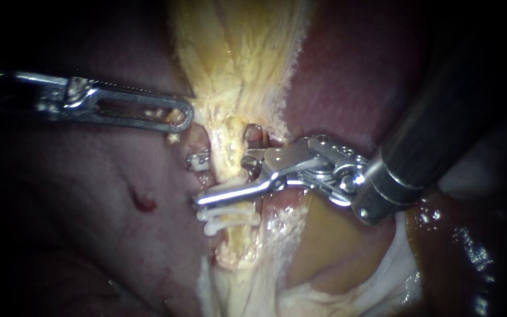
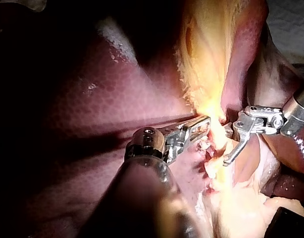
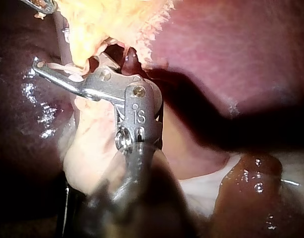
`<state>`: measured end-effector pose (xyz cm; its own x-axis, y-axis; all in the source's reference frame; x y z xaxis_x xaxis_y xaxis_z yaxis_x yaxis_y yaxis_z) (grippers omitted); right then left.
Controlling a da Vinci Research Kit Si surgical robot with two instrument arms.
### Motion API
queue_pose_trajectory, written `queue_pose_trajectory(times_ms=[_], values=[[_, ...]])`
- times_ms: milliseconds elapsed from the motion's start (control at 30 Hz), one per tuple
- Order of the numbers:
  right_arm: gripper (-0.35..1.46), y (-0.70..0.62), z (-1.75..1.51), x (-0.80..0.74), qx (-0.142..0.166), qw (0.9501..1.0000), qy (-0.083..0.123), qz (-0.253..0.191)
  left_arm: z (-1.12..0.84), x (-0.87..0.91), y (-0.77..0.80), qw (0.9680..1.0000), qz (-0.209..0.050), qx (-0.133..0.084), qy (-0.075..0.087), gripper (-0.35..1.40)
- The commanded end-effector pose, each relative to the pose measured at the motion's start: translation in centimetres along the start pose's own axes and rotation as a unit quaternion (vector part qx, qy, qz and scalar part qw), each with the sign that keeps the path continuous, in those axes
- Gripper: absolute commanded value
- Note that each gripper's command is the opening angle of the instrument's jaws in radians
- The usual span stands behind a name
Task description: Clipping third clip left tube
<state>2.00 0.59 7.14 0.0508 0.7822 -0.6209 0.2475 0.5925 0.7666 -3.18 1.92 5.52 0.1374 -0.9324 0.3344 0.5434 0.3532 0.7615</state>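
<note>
Dark-shafted right instrument point(image 1: 225, 169) close up, jaws spread wide astride the pale yellow tube point(image 1: 233, 141).
White clips point(image 1: 230, 218) sit just below; silver left instrument point(image 1: 184, 116), jaws together, alongside.

Upright yellowish tube point(image 1: 230, 154), seemingly bearing two white clips point(image 1: 229, 219).

2 white clips point(image 1: 228, 218) and yellow tissue point(image 1: 236, 64) crowd the tube point(image 1: 233, 155).

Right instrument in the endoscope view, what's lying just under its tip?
Just below the right instrument, white clips cross the yellowish tube, close together. The stretch of tube that the instrument itself crosses is covered, so whether another clip sits there cannot be seen.
</note>
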Motion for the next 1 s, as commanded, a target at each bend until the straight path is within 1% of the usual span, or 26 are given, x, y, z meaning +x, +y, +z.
queue_pose_trajectory(times_ms=[33,100,233,400,467,500,567,633,700,733,767,800,833,900,1000], values=[[0.5,-0.01,0.01,0.0,0.001,1.0,0.001,0.001,0.0,0.0,0.01,1.0,0.0,0.0,0.0,-0.35],[0.5,-0.03,0.02,0.0,0.008,1.0,0.002,0.002,0.0,0.0,0.01,1.0,0.0,0.0,0.0,-0.35],[0.5,-0.11,0.05,-0.01,0.029,0.9995,0.008,0.007,0.01,0.0,0.03,1.0,0.0,0.001,0.0,-0.35],[0.5,-0.26,0.13,0.02,0.056,0.9982,0.016,0.014,0.01,0.0,0.04,1.0,0.001,0.001,0.0,-0.35],[0.5,-0.33,0.16,0.03,0.073,0.9969,0.024,0.018,0.01,0.0,0.04,1.0,0.001,0.001,0.0,-0.35],[0.5,-0.36,0.17,0.03,0.071,0.9968,0.029,0.02,0.01,0.0,0.04,1.0,0.001,0.001,0.0,-0.35],[0.5,-0.41,0.2,0.04,0.055,0.9975,0.036,0.024,0.02,0.01,0.05,1.0,0.001,0.001,0.0,-0.35],[0.5,-0.44,0.21,0.05,0.054,0.9975,0.037,0.026,0.02,0.01,0.05,1.0,0.001,0.001,0.0,-0.35],[0.5,-0.46,0.22,0.06,0.046,0.9978,0.04,0.028,0.02,0.01,0.05,1.0,0.001,0.001,0.0,-0.35],[0.5,-0.46,0.22,0.07,0.033,0.998,0.045,0.03,0.02,0.01,0.05,1.0,0.001,0.001,0.0,-0.35],[0.5,-0.46,0.22,0.07,0.012,0.9979,0.053,0.034,0.02,0.01,0.05,1.0,0.001,0.001,0.0,-0.35],[0.5,-0.46,0.22,0.08,-0.001,0.9977,0.058,0.036,0.02,0.01,0.05,1.0,0.001,0.001,0.0,-0.35],[0.5,-0.46,0.21,0.09,-0.008,0.9975,0.06,0.037,0.02,0.01,0.05,1.0,0.001,0.001,0.0,-0.35],[0.5,-0.46,0.2,0.12,-0.011,0.9974,0.061,0.037,0.02,0.01,0.05,1.0,0.001,0.001,0.0,-0.35],[0.5,-0.46,0.16,0.15,-0.031,0.9963,0.068,0.041,0.02,0.01,0.05,1.0,0.001,0.001,0.0,-0.35]])
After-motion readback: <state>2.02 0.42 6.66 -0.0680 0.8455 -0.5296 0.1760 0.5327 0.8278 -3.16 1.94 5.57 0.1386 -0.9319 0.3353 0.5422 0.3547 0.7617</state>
